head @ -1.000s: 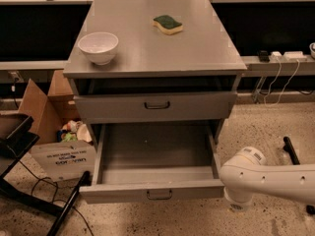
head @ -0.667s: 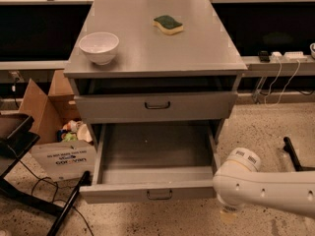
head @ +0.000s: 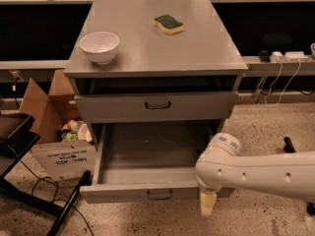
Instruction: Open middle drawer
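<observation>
Grey middle drawer far out of the cabinet; gripper at its right front corner

The wide grey metal middle drawer [head: 147,154], with a low front panel and a small dark loop handle, stands far out of the grey metal cabinet [head: 224,58], its long plain tray in full view; the taller-fronted grey top drawer [head: 157,107] above it sits a little way out; the white robot arm [head: 266,173] comes in from the right; its gripper [head: 207,204] shows only as a cream tip below the arm's rounded joint, just beside the drawer's right front corner; whether it is spread or closed I cannot tell, but it grips nothing; a round white bowl [head: 100,46] and a green-and-yellow sponge [head: 169,24] rest well apart on the cabinet top.
</observation>
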